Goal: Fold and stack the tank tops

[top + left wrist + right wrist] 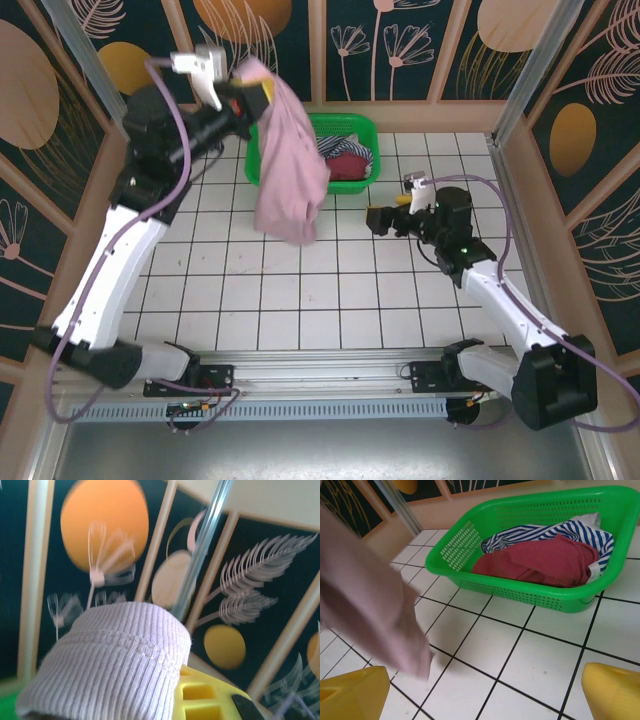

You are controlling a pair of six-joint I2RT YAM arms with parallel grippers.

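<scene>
While the left gripper (256, 92) is clamping the mauve-pink tank top (290, 185) and holding it dangling above the tiled surface (300, 300) by the green basket (350, 119), the right gripper (377, 220) is hovering wide open nearby (the maroon top (535, 562) and striped top (580, 532) are lying in the basket).

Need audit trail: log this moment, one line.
left claw: shut on pink top, hanging | right claw: open | basket: maroon top, striped top
</scene>
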